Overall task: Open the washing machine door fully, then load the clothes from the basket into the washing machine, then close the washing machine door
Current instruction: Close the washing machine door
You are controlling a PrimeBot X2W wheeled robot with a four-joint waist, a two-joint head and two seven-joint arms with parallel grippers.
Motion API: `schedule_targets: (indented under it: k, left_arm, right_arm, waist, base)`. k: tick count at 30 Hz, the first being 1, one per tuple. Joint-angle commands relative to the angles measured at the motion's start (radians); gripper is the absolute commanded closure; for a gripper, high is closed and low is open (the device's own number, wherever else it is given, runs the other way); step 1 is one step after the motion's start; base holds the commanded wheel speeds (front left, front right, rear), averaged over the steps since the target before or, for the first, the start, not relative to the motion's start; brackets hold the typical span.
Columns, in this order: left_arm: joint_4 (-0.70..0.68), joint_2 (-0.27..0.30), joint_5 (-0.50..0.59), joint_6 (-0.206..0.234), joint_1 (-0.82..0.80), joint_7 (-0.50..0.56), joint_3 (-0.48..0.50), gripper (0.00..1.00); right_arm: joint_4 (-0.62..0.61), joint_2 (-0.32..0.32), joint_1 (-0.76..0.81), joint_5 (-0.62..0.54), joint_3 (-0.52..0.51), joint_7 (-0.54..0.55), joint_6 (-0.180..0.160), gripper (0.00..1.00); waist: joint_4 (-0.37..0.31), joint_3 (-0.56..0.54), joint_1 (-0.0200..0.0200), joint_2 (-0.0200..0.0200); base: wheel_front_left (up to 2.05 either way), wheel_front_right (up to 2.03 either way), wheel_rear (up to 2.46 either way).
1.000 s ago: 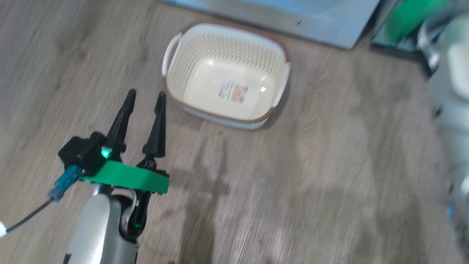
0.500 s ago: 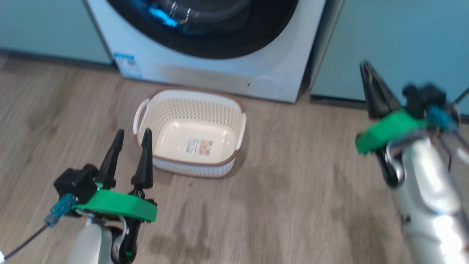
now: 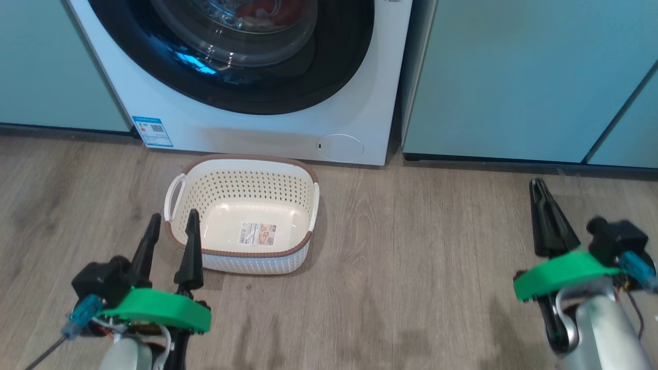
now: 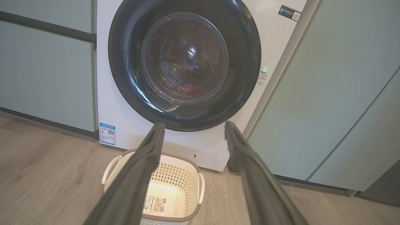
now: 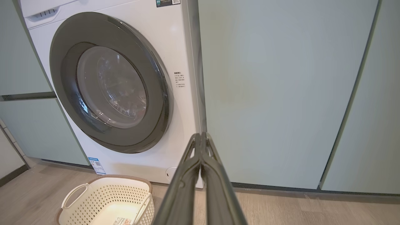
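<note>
The left gripper (image 3: 174,215) hangs low over the wooden floor (image 3: 411,288). Its two dark fingers stand apart, with nothing between them. Just ahead of its fingertips, a little to their right, the basket (image 3: 241,159) stands upright on the floor. The label sticker (image 3: 260,234) on its base is plainly visible. In the head view the gripper's right fingertip overlaps the near left corner of the basket, and I cannot tell if they touch.

Further ahead of this gripper, behind the basket, is the washing machine (image 3: 247,133). The washing machine door (image 3: 334,77) lies shut, flat against the white front. Through its glass the clothes (image 4: 187,90) show as a small red patch low in the drum. A round white cap (image 3: 339,147) sits at the machine's lower right.

To the right comes a pale teal cabinet (image 3: 514,77). The right gripper (image 3: 537,185) hangs before the cabinet, well apart from the basket. Its fingers are pressed together and hold nothing.
</note>
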Motion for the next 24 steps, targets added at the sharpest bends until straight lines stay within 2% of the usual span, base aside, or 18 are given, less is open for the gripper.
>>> schedule_targets:
  k: [1,7,8,9,10,18,24]
  left_arm:
    - [-0.040,0.012,0.016,0.006,-0.013,-0.010,0.034,0.00]
    - [-0.032,0.012,0.035,0.020,0.006,-0.010,0.029,0.00]
    - [-0.030,0.012,0.036,0.022,0.008,-0.010,0.030,0.00]
    - [-0.029,0.012,0.037,0.025,0.011,-0.010,0.031,0.00]
    - [-0.029,0.012,0.038,0.027,0.013,-0.010,0.031,0.00]
    - [-0.022,0.012,0.067,0.051,0.025,-0.010,0.025,0.00]
    - [-0.020,0.012,0.069,0.050,0.025,-0.010,0.016,0.00]
  right_arm:
    - [-0.047,0.007,-0.011,-0.004,0.016,-0.007,0.000,1.00]
    - [-0.080,0.009,0.031,0.038,0.010,-0.007,0.000,1.00]
    - [-0.078,0.009,0.039,0.043,0.011,-0.007,0.000,0.76]
    - [-0.080,0.009,0.043,0.045,0.007,-0.007,0.000,0.17]
    - [-0.078,0.009,0.048,0.055,0.002,-0.007,0.000,0.00]
    - [-0.078,0.009,0.068,0.045,-0.013,-0.007,0.000,0.00]
    - [-0.085,0.009,0.072,0.044,-0.023,-0.007,0.000,0.00]
  waist:
    - [-0.003,-0.001,0.0001,-0.0001]
    - [-0.009,-0.008,0.0001,-0.0001]
    - [-0.009,-0.009,0.0001,-0.0001]
    - [-0.008,-0.010,0.0001,-0.0001]
    - [-0.007,-0.011,0.0001,-0.0001]
    - [-0.002,-0.018,0.0001,-0.0001]
    - [0.000,-0.016,0.0001,-0.0001]
  base:
    - [0.00,0.00,0.00]
    - [0.00,0.00,0.00]
    - [0.00,0.00,0.00]
    - [0.00,0.00,0.00]
    - [0.00,0.00,0.00]
    - [0.00,0.00,0.00]
    - [0.00,0.00,0.00]
